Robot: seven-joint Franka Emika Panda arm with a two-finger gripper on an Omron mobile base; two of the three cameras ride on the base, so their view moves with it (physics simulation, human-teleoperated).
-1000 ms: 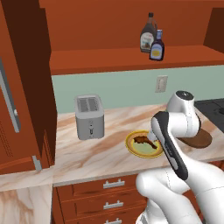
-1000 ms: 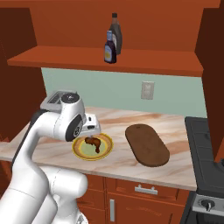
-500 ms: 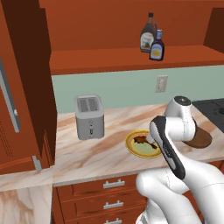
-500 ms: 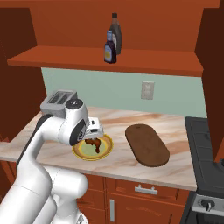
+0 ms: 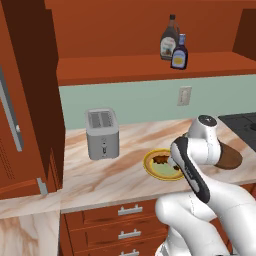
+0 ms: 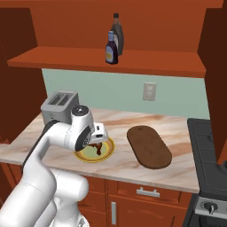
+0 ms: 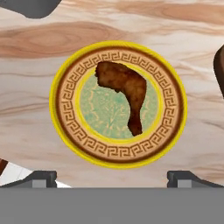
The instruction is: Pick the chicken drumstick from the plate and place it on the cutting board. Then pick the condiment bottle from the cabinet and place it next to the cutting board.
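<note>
Open, empty gripper hovers above the chicken drumstick, which lies on the plate. Cutting board is bare; condiment bottle stands in the cabinet. Nothing done yet.

Matt dark wooden cutting board lies on a smooth, marble-veined counter with wooden drawers.

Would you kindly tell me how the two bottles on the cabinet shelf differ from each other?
The condiment bottle is short, squat and dark blue with a light blue cap, while the brown bottle is taller with a dark cap. From the right base view the condiment bottle stands nearer the shelf's front edge, the brown bottle behind it. Both stand upright, close together, and carry light labels.
</note>
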